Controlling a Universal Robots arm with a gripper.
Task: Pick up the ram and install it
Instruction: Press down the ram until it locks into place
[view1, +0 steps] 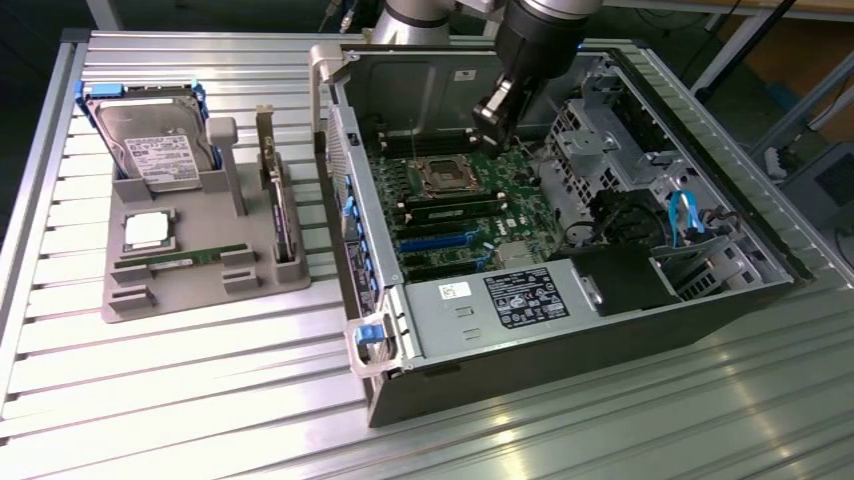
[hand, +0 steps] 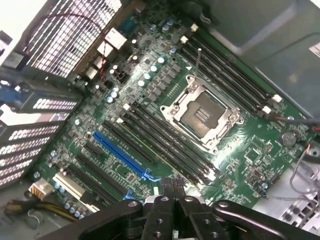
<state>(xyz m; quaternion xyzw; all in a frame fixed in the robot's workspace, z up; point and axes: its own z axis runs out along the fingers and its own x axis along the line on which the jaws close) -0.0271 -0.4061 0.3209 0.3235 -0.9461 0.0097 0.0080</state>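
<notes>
The ram (view1: 183, 257) is a thin green stick lying flat near the front of the grey holder tray (view1: 200, 295), at the exterior view's left. My gripper (view1: 491, 135) hangs inside the open computer case (view1: 574, 330), over the far part of the motherboard (view1: 461, 205) and well away from the ram. In the wrist view my gripper (hand: 172, 184) is shut, its black fingertips pressed together with nothing between them. Below it lie the long black memory slots (hand: 165, 142) and the open processor socket (hand: 202, 115).
The tray also holds a hard drive (view1: 154, 145), a square silver processor (view1: 147, 230) and an upright expansion card (view1: 280, 215). Inside the case are drive cages (view1: 594, 150), blue cables (view1: 687, 215) and a black power supply (view1: 527, 295). The case walls rise around the board.
</notes>
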